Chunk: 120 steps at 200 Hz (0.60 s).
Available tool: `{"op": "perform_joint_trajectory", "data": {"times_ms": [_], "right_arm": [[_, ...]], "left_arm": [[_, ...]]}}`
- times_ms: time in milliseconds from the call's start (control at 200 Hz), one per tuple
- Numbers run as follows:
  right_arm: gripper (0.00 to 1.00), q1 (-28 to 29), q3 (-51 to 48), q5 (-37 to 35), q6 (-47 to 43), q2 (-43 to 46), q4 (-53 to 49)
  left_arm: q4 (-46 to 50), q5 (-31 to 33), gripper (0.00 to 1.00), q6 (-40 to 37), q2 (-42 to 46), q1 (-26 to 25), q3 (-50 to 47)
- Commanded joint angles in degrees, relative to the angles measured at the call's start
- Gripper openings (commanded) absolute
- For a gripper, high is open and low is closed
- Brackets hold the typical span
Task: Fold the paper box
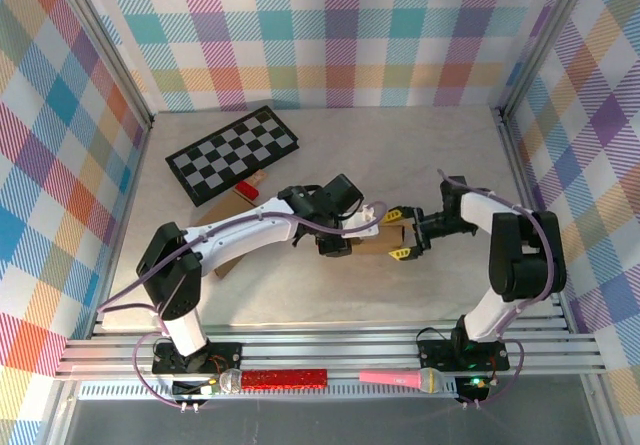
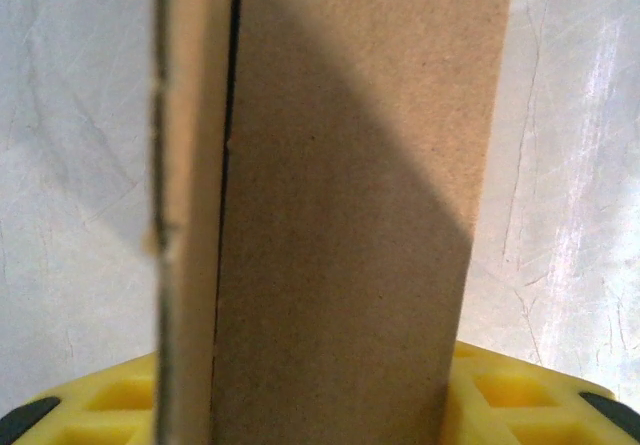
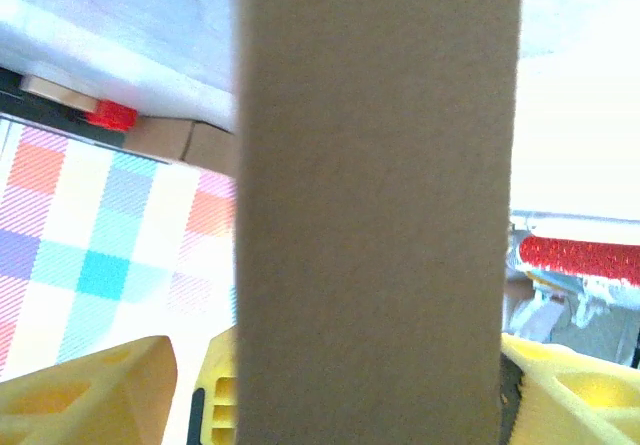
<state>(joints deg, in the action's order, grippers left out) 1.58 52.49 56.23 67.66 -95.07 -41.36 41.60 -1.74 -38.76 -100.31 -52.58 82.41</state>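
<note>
We count one paper box [image 1: 372,237], brown cardboard, at the middle of the table [image 1: 440,145] and set between two grippers. The right gripper [image 1: 400,234] straddles the box's right end, its two yellow fingers spread wide on either side of the card. The left gripper [image 1: 338,242] meets the box's left end; we cannot tell whether it clamps. Farther back lies one checkered board [image 1: 232,152], with one red block [image 1: 246,191] just beside it.

The box [image 1: 378,240] is lying partly hidden under the left gripper [image 1: 340,242] in the top view. In both wrist views it is running off the top and bottom edges, blurring close up and covering only part of the yellow fingers [image 2: 510,400].
</note>
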Motion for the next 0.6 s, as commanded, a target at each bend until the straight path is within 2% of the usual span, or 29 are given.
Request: {"op": "perform_joint_trajectory", "data": {"times_ms": [0, 135, 285, 435, 495, 595], "right_arm": [[0.8, -2.8, 2.8, -7.4, -2.4, 6.0, -5.4], [0.83, -6.3, 4.9, -17.2, -2.1, 15.4, -7.9], [0.82, -4.9, 7.4, -30.5, -0.5, 25.0, -12.4], [0.71, 3.1, 4.3, -40.7, 4.0, 34.2, -9.9], [0.67, 8.2, 3.0, -44.3, 6.0, 35.8, -8.6], [0.66, 15.5, 0.7, -47.9, 9.9, 36.4, -4.3]], "left_arm": [[4.2, -5.7, 0.47, 1.1, -2.7, 1.2, 2.1], [7.1, -7.8, 0.45, 2.3, -4.9, 2.3, 5.2], [7.5, -8.6, 0.44, 3.6, -5.7, 3.2, 6.3], [8.5, -9.8, 0.45, 4.3, -6.8, 4.0, 7.8], [8.7, -10.0, 0.45, 4.4, -7.0, 4.2, 8.1], [8.8, -10.0, 0.45, 4.3, -7.4, 4.3, 8.6]]}}
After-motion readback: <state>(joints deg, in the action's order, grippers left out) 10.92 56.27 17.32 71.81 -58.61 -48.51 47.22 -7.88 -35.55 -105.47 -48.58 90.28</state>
